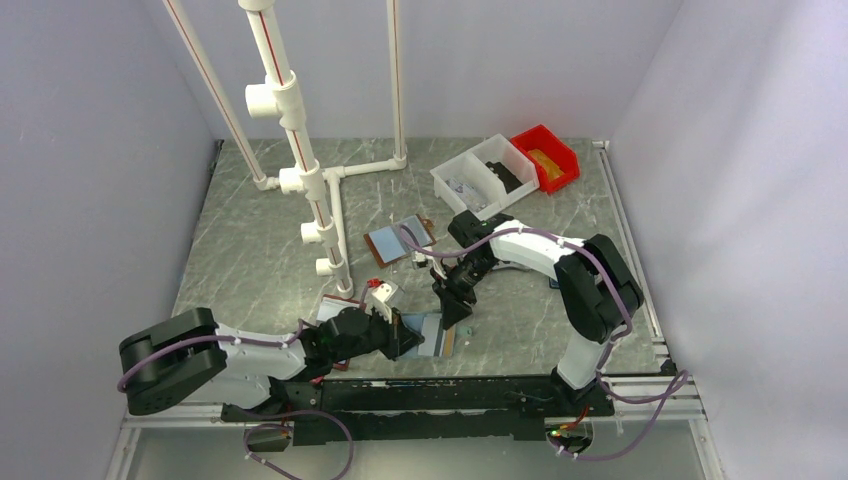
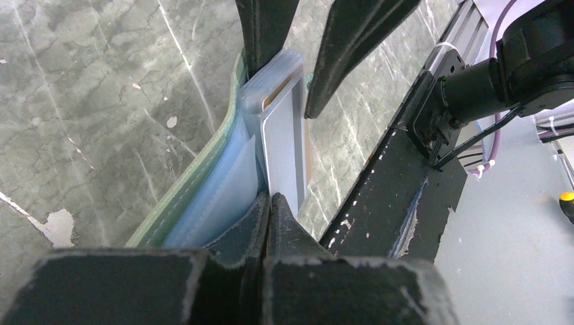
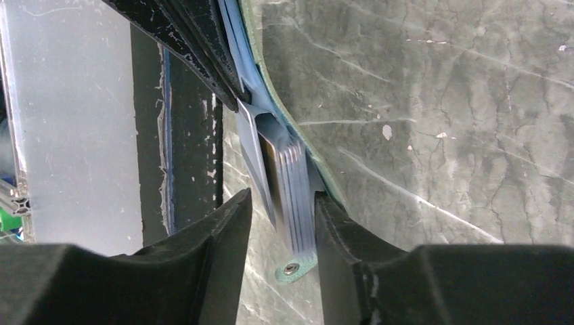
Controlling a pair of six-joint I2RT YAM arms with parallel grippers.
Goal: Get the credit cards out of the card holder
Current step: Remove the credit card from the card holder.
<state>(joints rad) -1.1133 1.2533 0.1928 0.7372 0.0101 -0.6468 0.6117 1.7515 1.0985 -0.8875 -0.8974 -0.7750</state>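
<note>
Card extraction not yet begun; all cards judged in place
Found the card holder [image 1: 428, 336] at the near edge of the table [image 1: 260, 250], between the two arms, with the left gripper [image 2: 271, 203] closed tight on one end of it. Found the right gripper [image 3: 284, 210] straddling the opposite end, jaws apart, one finger close against the mint-green edge and a gap showing at the other; not clamped. Noted the credit cards [image 3: 292, 193] stacked inside the pockets, only a tan edge showing; none seen lying free. Judged nothing done, every card left to draw out. Read the long axis as running along the near edge, free end pointing toward the right arm; held roughly on edge, exact tilt not determined
</note>
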